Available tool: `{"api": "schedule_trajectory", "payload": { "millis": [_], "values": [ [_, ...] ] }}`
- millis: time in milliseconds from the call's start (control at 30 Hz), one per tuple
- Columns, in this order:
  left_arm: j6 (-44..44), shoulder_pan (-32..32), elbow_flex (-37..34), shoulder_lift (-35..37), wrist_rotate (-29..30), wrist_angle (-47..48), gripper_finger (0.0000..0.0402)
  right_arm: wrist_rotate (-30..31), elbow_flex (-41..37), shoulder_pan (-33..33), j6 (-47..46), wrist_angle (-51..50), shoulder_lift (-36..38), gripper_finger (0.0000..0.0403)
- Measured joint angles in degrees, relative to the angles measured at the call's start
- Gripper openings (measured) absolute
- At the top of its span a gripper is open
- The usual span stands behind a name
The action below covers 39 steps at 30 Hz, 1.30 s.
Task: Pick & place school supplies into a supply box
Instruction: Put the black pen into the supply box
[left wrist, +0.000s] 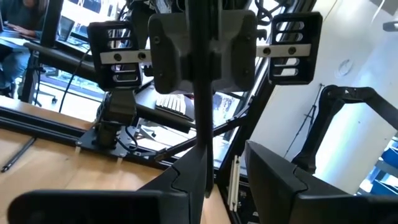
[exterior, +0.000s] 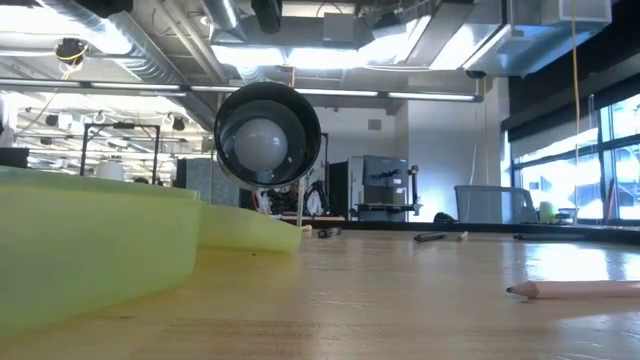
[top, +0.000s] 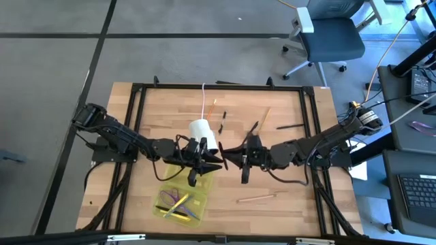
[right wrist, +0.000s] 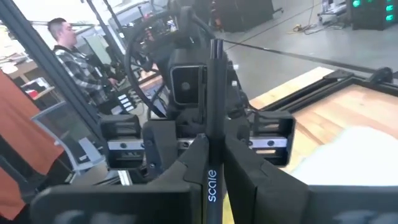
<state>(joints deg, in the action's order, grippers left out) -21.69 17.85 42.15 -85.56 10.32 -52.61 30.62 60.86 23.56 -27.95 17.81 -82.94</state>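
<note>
A thin black pen point(top: 223, 162) with white lettering hangs in the air between my two grippers, above the middle of the table. My right gripper point(top: 237, 160) point(right wrist: 214, 146) is shut on it. My left gripper point(top: 210, 163) point(left wrist: 227, 165) faces it from the table's left and is open, with a gap showing between its fingers. The pen point(left wrist: 202, 112) runs close along one finger. The supply box point(top: 178, 202) point(exterior: 90, 245), translucent yellow-green, lies open near the table's near edge, below the left gripper. It holds purple-handled scissors point(top: 178, 199) and a yellow pen point(top: 181, 211). My right gripper pinches the black pen's shaft by its lettered stretch point(right wrist: 212, 180) between its two fingers. The fingers come level from the table's right and lie across the pen, which is lifted clear of the table. My left gripper: I cannot tell whether its finger point(left wrist: 186, 171) touches the pen.
A white cylinder point(top: 202, 133) on a cord point(top: 204, 95) is in the air just beyond the left gripper. Loose on the wood are an orange pencil point(top: 213, 106), a wood-coloured pencil point(top: 264, 117), a black pen point(top: 289, 126) and a pencil point(top: 256, 198) point(exterior: 580, 289) near the near edge. A person point(right wrist: 62, 37) sits beyond the table.
</note>
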Motion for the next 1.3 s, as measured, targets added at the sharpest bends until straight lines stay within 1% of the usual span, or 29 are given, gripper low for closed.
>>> {"api": "schedule_trajectory", "payload": {
  "millis": [100,267,467,567,667,833,1067,1200,1300],
  "values": [
    [0.96,0.0,0.0,0.0,0.1,0.01,0.0101,-0.78,0.0,-0.21,-0.02,0.78,0.0,0.0041],
    [1.95,-0.41,0.0,0.0,1.99,-0.09,0.0098,-0.8,0.0,-0.21,-0.02,1.67,0.0,0.0041],
    [1.95,-2.16,0.0,0.0,0.76,-2.16,0.0097,-0.96,0.0,-0.54,-0.13,2.17,-0.82,0.0041],
    [1.81,-3.14,0.0,0.0,-1.69,-3.64,0.0097,-1.86,0.0,-1.2,-1.42,2.45,-1.97,0.0041],
    [1.39,-3.53,0.29,0.0,-2.85,-3.51,0.0093,-1.98,0.01,-1.28,-1.31,3.49,-2.51,0.0041],
    [1.38,-3.5,0.42,0.0,-2.88,-3.85,0.0072,-1.84,0.04,-1.23,1.44,4.88,-2.58,0.0041],
    [1.31,-3.49,0.55,0.0,-3.08,-2.96,0.0024,-2.08,0.04,-1.33,1.75,4.7,-2.73,0.0042],
    [1.66,-3.5,0.55,0.0,-3.68,-2.83,0.0023,-4.17,0.04,-1.35,5.21,4.7,-2.73,0.0056],
    [1.6,-3.48,0.57,0.0,-4.82,-2.48,0.0023,-5.92,0.04,-1.36,6.02,4.42,-2.73,0.0083]
  ]
}}
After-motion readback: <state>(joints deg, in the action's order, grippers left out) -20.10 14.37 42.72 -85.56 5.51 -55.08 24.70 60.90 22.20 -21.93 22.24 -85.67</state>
